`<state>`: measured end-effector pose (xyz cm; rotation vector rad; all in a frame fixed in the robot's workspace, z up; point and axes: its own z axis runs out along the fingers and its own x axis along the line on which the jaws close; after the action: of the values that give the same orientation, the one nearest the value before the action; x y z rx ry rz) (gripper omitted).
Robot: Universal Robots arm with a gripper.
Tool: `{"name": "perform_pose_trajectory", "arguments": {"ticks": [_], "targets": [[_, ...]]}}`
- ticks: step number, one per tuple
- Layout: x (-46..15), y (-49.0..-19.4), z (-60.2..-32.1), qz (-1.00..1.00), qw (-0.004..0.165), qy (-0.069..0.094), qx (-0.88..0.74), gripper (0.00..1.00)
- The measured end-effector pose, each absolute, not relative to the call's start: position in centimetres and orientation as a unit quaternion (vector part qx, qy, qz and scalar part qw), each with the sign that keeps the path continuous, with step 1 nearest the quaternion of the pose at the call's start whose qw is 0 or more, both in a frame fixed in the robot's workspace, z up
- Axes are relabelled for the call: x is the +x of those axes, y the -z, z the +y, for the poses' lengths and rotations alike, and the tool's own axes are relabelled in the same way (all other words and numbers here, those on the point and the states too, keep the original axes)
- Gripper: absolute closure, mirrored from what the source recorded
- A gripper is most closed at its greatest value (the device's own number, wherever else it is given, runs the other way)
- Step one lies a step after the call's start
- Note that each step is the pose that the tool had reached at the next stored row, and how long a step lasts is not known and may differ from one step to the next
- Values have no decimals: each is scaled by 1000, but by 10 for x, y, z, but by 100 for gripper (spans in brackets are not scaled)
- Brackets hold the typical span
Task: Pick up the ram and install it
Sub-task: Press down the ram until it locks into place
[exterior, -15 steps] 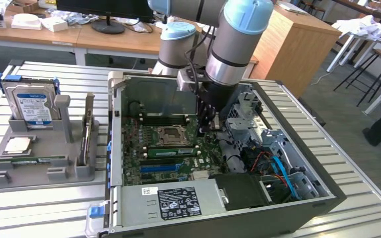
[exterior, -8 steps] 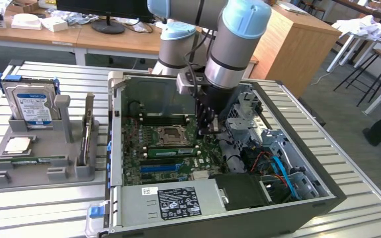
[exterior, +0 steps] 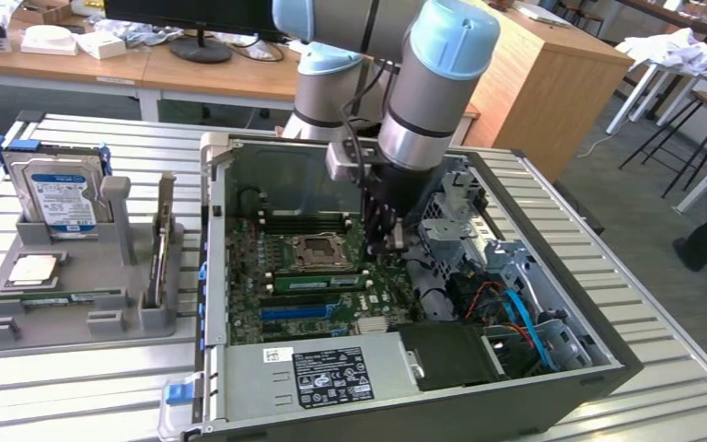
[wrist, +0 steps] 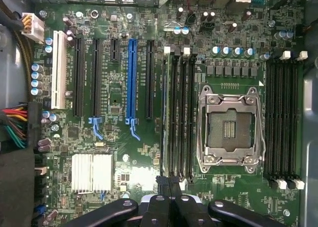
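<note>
Evidently pressed together, my claw [wrist: 170, 187] hangs over the end of the memory slots [wrist: 181, 113] beside the processor socket [wrist: 231, 130], where the ram [exterior: 317, 281] stands seated on edge, though whether I touch it is hidden.

Exterior view: camera raised beyond the near edge of the table [exterior: 84, 387], facing obliquely down across the open computer case [exterior: 599, 368] toward the arm [exterior: 440, 83] and the office desks [exterior: 108, 64] behind. Middle distance, whole case in frame.

Wrist view: camera on the arm's wrist, above the gripper [wrist: 169, 207], facing straight down into the case, close to the motherboard [wrist: 124, 152].

Shared: motherboard [exterior: 255, 258], processor socket [exterior: 320, 250] [wrist: 229, 130], memory slots [exterior: 305, 221] [wrist: 283, 117], blue slot [exterior: 305, 311] [wrist: 132, 78].
</note>
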<state>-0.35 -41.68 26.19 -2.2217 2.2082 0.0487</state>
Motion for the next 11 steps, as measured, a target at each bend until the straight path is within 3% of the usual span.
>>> {"name": "perform_pose_trajectory", "arguments": {"ticks": [11], "targets": [[-3, -253, -417, 705, 4, -16, -709, 90]]}}
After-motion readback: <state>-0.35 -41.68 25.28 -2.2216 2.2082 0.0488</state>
